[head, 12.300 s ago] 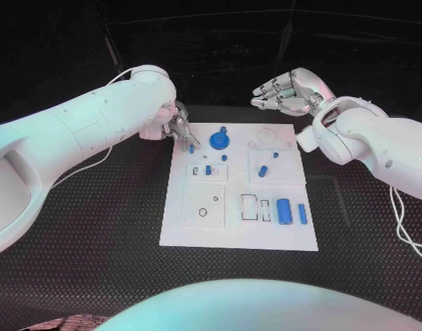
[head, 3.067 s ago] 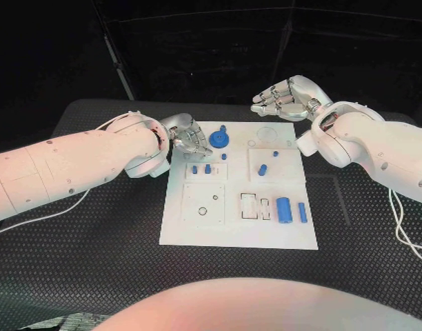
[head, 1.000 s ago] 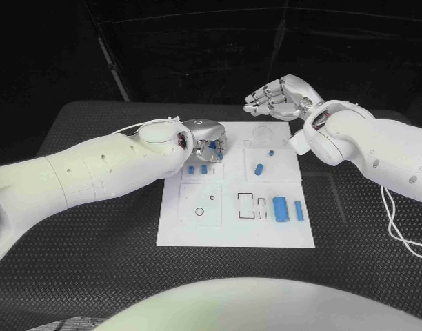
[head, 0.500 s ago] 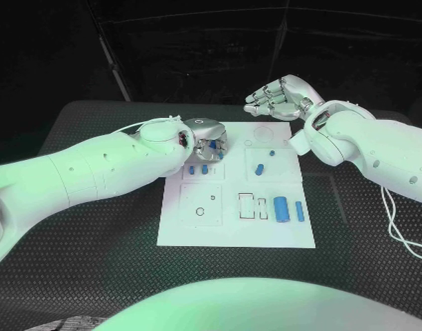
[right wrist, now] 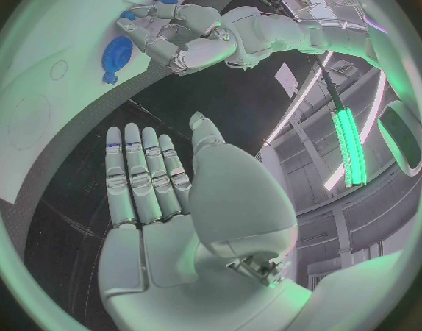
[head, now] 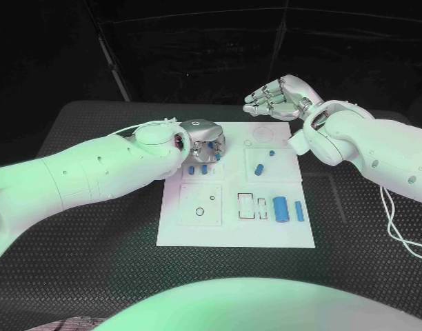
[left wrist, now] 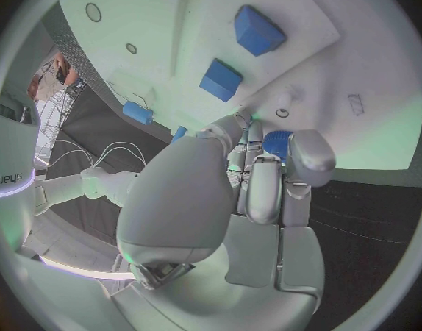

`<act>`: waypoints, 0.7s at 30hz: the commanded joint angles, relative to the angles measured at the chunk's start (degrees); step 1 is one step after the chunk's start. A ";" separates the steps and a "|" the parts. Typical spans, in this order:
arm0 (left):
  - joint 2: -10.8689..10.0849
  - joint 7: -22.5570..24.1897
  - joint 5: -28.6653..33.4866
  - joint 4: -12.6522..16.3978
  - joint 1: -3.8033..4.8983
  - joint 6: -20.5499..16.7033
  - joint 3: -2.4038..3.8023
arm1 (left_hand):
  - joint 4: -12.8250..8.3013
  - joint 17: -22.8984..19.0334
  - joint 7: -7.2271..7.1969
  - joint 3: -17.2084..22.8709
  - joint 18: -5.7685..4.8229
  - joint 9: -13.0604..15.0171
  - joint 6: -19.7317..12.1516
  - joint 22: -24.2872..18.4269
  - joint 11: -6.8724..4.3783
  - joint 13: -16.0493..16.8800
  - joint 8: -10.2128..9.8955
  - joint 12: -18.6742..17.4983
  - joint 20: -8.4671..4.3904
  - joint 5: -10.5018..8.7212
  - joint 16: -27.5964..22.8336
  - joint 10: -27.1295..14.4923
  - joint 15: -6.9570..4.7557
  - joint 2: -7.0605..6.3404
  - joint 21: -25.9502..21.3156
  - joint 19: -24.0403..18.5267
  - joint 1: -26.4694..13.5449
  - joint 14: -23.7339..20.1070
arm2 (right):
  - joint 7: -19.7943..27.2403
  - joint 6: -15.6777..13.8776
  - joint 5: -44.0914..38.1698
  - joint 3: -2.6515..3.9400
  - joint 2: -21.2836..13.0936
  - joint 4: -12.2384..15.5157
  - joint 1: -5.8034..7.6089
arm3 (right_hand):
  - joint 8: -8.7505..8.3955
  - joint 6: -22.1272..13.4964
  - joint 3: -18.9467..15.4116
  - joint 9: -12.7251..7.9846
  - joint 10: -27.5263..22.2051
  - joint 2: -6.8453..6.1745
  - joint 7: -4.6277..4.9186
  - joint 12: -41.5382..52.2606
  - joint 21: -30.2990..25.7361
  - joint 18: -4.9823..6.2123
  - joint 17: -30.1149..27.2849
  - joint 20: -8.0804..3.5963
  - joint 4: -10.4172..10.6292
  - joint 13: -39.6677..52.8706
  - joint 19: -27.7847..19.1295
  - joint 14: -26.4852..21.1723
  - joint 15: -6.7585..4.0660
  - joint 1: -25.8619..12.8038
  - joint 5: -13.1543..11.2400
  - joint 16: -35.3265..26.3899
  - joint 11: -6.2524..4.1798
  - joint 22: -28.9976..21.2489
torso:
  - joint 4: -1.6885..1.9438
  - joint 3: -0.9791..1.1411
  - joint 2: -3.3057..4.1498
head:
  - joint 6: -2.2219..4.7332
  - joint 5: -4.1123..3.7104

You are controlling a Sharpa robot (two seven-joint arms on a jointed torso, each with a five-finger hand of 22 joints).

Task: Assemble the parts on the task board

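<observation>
The white task board (head: 236, 231) lies in the middle of the black table. My left hand (head: 203, 140) is down over its far left part, right by the blue gear (right wrist: 116, 54). In the left wrist view just beyond its curled fingers (left wrist: 266, 184) lies a blue piece (left wrist: 277, 141), which looks like that gear. Two blue blocks (head: 191, 169) (head: 204, 167) sit just nearer than the hand. A blue peg (head: 258, 169), a blue cylinder (head: 282, 207) and a slim blue bar (head: 298, 212) lie on the board's right half. My right hand (head: 278, 98) hangs above the far edge, fingers straight, holding nothing.
Empty recesses (head: 246, 203) and a plate with small holes (head: 201, 205) mark the board's near half. A white cable (head: 400, 227) runs over the mat at the right. Bare black mat surrounds the board on all sides.
Three seconds ago the left hand was beside the gear; it has moved right and now partly hides it. Over the last second it has barely shifted. The right hand has stayed put.
</observation>
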 commanded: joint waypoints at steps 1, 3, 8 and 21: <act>-0.79 0.46 -0.31 0.88 0.02 -1.86 0.55 | 0.01 -0.08 0.05 0.43 -0.71 0.02 0.38 0.10 0.00 -0.09 -0.22 -0.53 0.24 0.27 0.13 0.59 0.44 -0.15 0.23 0.22 -0.70 0.67 | 0.64 0.37 0.20 0.03 0.04 0.04 0.10 | -0.35 0.51 -0.11 0.03 -0.05 0.38 0.43 0.35 -0.20 0.28 -0.05 -0.07 -0.01 -0.09 0.44 0.12 -0.10 -0.12 0.37 -0.26 0.10 -0.08 | 0.01 0.02 -0.01 | 0.02 0.05; -1.18 0.37 -0.17 1.32 0.02 -2.00 0.92 | 0.02 -0.08 0.07 0.52 -0.70 0.01 0.44 0.13 0.02 -0.08 -0.27 -0.69 0.25 0.25 0.15 0.69 0.45 -0.24 0.23 0.21 -0.92 0.68 | 0.65 0.38 0.20 0.03 0.06 0.01 0.09 | -0.35 0.51 -0.11 0.03 -0.05 0.38 0.43 0.35 -0.20 0.28 -0.05 -0.07 -0.01 -0.09 0.44 0.12 -0.10 -0.12 0.37 -0.26 0.10 -0.08 | -0.01 0.02 0.00 | 0.02 0.08; -2.53 0.00 0.21 2.90 -0.03 -2.07 2.00 | 0.16 -0.21 0.08 0.74 -0.68 -0.03 0.57 0.26 0.06 -0.07 -0.47 -1.24 0.29 0.21 0.17 0.93 0.48 -0.57 0.24 0.19 -1.73 0.68 | 0.66 0.42 0.20 0.03 0.06 -0.05 0.08 | -0.35 0.51 -0.11 0.03 -0.05 0.38 0.43 0.35 -0.20 0.28 -0.05 -0.07 -0.01 -0.09 0.44 0.12 -0.10 -0.12 0.37 -0.26 0.10 -0.08 | 0.02 -0.02 0.02 | 0.02 0.07; -7.19 -1.47 1.66 6.36 -0.87 -0.44 4.56 | 0.37 -0.35 0.06 0.86 -0.67 -0.06 0.71 0.32 0.09 -0.04 -0.63 -1.67 0.33 0.18 0.15 1.13 0.48 -0.79 0.19 0.17 -2.45 0.66 | 0.66 0.53 0.20 0.03 -0.05 -0.19 -0.10 | -0.35 0.51 -0.11 0.03 -0.05 0.38 0.43 0.35 -0.20 0.28 -0.05 -0.07 -0.01 -0.09 0.44 0.12 -0.10 -0.12 0.37 -0.26 0.10 -0.08 | 0.05 0.03 -0.07 | 0.02 0.32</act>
